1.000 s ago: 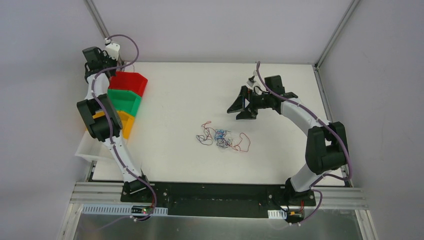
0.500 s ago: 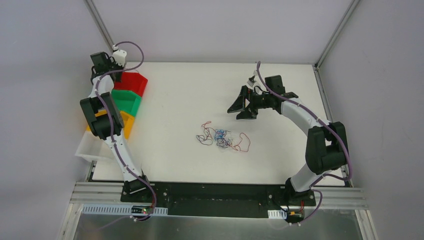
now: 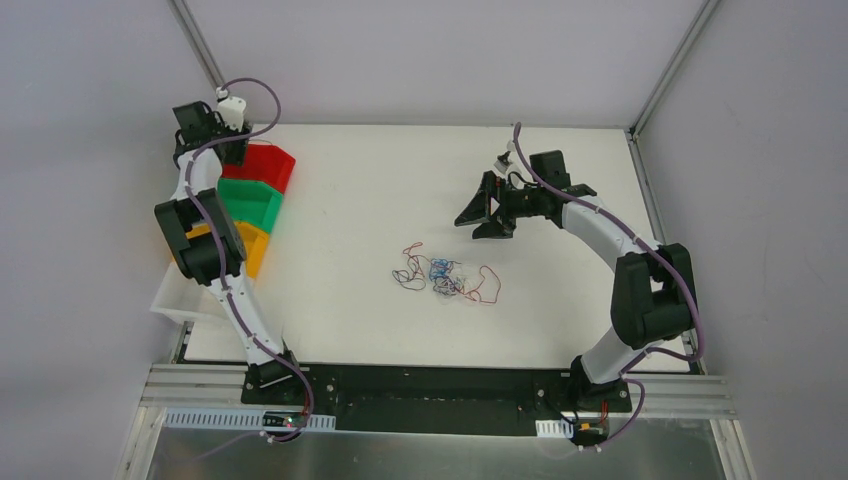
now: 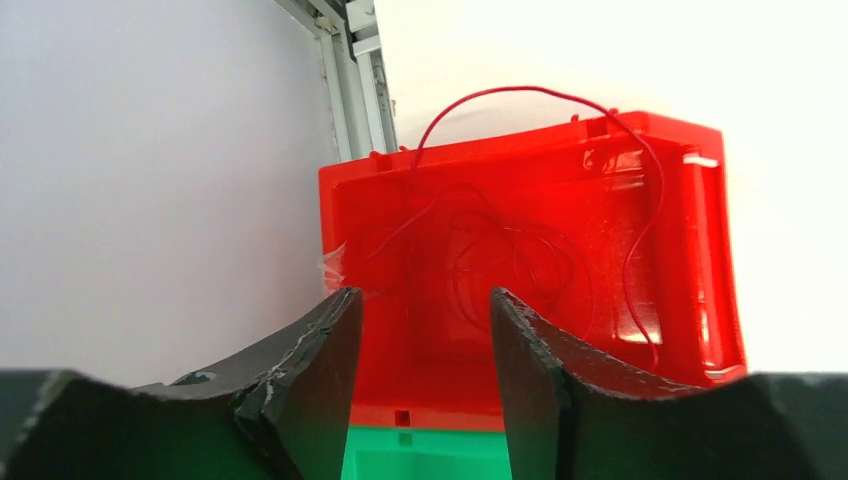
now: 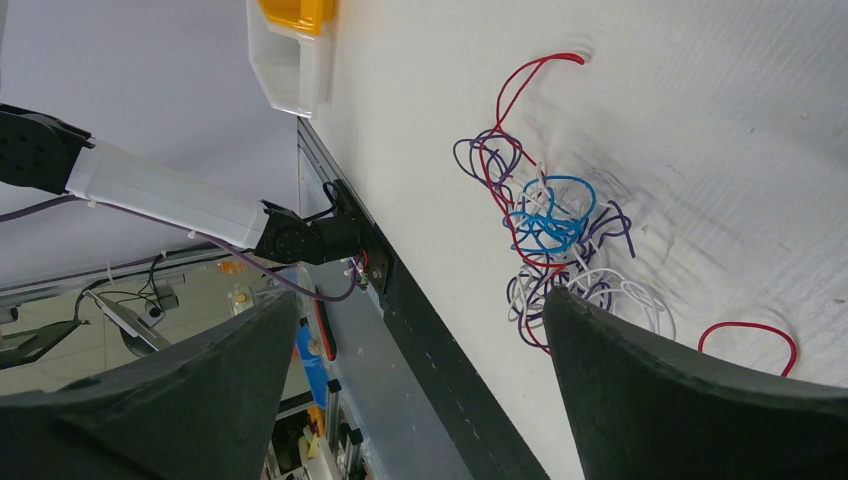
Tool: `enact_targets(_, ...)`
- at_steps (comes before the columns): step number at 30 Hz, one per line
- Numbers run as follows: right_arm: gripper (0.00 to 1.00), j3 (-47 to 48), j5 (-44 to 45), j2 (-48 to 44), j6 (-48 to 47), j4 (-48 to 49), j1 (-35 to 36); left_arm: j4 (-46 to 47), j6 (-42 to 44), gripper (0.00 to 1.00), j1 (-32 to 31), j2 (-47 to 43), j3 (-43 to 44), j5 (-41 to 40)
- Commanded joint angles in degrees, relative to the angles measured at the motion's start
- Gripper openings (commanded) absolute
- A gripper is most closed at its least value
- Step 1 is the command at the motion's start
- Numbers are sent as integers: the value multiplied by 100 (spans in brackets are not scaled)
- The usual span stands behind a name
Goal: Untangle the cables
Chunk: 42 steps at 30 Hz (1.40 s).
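Top view. Tangle of cables point(image 3: 445, 278) lies loose on the white desk point(image 3: 370, 180), near its middle; red, blue, purple and white strands, with a red loop trailing off its right side. Right hand point(image 3: 478, 222) hangs beyond the tangle, a little right of it, not touching it, fingers spread wide with nothing between them. Left hand point(image 3: 234, 150) is well apart from the tangle, far off to its left and beyond, above the red bin point(image 3: 270, 165). Green bin point(image 3: 255, 200) and yellow bin point(image 3: 256, 252) stand in a row with the red one, all left of the tangle.

Left wrist view. Left hand point(image 4: 422, 300) partly open, fingers point(image 4: 315, 370) holding nothing. Below it is the red bin point(image 4: 690, 250), holding a thin red wire point(image 4: 545, 95): coils on the bin floor, one loop arching up over the rim. This wire is separate from the tangle.

Right wrist view. Right hand point(image 5: 420, 300) gaping, empty. The tangle point(image 5: 550, 235) sits on the desk beyond the tip of the right-hand finger in view, partly hidden behind it.
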Motion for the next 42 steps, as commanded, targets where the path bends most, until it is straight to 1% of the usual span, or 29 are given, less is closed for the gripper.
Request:
enact_targets(1, 96, 51, -158, -205, -29, 8, -25, -278, -543, 54, 40, -638, 330, 122)
enact_targets(5, 96, 73, -158, -224, -54, 0, -31, -799, -990, 65, 37, -721, 602, 195)
enact_targets(8, 96, 128, -123, -220, -164, -133, -35, -1586, -1229, 69, 40, -717, 992, 338)
enact_targets(10, 96, 256, 0, -228, -443, -497, -31, -2225, -1332, 72, 35, -803, 1131, 561)
enact_targets(13, 95, 436, 435, -335, -1040, -1277, -22, -2889, -1460, 78, 23, -1150, 1031, 1114)
enact_targets(16, 95, 621, 1052, -526, -1699, -2155, -31, -3452, -1470, 86, -52, -1739, 667, 1589)
enact_targets(19, 95, 740, 1626, -703, -2379, -3007, -74, -4058, -1173, 91, -232, -2492, 76, 1834)
enact_targets(23, 95, 567, 2182, -1045, -2829, -3625, -148, -4829, -874, 93, -570, -3542, -744, 1978)
enact_targets(27, 95, 223, 2193, -1378, -2917, -3923, -153, -5253, -868, 94, -1121, -4553, -1547, 2019)
enact_targets(29, 95, 95, 2147, -1533, -2884, -3953, -150, -5374, -950, 94, -1409, -4907, -1859, 2123)
enact_targets(31, 95, -78, 2113, -1683, -2788, -3787, -137, -5403, -1078, 94, -1675, -5205, -2198, 2348)
enact_targets(33, 94, -243, 2096, -1765, -2620, -3554, -100, -5396, -1267, 91, -1917, -5413, -2552, 2651)
enact_targets(35, 93, -305, 1997, -1731, -2539, -3455, -5, -5227, -1387, 86, -2154, -5501, -3064, 2995)
enact_targets(36, 93, -346, 1997, -1703, -2555, -3381, 76, -5078, -1424, 83, -2347, -5481, -3425, 3063)
enact_targets(39, 92, -491, 2041, -1545, -2696, -2987, 341, -4237, -1724, 79, -2799, -5295, -4118, 3107)
enact_targets(42, 91, -514, 1860, -1227, -2766, -2685, 537, -3393, -2133, 76, -3222, -4860, -4593, 3044)
